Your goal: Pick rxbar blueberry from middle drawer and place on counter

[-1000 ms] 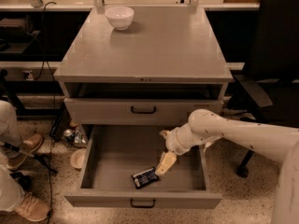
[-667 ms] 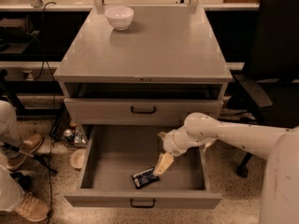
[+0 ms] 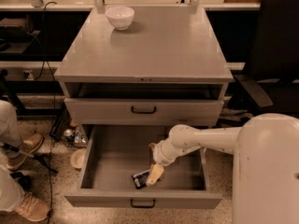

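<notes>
The rxbar blueberry (image 3: pixel 139 179), a small dark bar with white print, lies flat on the floor of the open middle drawer (image 3: pixel 112 155), near its front wall. My gripper (image 3: pixel 152 168) reaches down into the drawer from the right, open. Its lower tan finger (image 3: pixel 155 173) sits over the bar's right half, and the other finger is farther back. The bar is not held. The counter (image 3: pixel 149 45) is the broad grey top of the cabinet above.
A white bowl (image 3: pixel 120 17) stands at the counter's back left. A shut drawer front with a black handle (image 3: pixel 143 110) lies above the open drawer. A person's legs and shoes (image 3: pixel 18 171) are at the left, and a black chair (image 3: pixel 275 55) is at the right.
My arm has shifted left and lower in the drawer, bringing the lower finger closer to the bar. The bar has stayed where it lay.
</notes>
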Robot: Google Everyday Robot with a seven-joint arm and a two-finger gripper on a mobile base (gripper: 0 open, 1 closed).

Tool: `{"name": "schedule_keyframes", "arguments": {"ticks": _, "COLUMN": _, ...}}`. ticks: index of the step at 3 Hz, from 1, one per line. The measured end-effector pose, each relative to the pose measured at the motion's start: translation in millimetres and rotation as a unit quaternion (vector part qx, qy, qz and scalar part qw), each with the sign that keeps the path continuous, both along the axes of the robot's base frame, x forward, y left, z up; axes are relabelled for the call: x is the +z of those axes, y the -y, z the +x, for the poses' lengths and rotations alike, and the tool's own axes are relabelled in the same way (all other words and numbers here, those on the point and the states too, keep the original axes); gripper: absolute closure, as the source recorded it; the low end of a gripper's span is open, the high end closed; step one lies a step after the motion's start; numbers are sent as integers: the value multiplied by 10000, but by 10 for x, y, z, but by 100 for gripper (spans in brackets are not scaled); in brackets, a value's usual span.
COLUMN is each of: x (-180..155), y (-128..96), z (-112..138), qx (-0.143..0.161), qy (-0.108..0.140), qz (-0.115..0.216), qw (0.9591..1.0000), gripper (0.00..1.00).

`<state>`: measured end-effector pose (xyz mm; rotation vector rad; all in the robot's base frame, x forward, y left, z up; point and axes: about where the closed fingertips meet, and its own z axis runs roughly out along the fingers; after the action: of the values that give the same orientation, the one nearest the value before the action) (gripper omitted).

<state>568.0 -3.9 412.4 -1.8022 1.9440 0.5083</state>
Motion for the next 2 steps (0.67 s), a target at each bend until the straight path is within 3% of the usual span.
{"name": "schedule_keyframes", "arguments": {"ticks": 2, "x": -398, "y": -207, "z": -52, "qx": 75, "qy": 49, "qz": 37, "qw": 10000, "gripper": 0}}
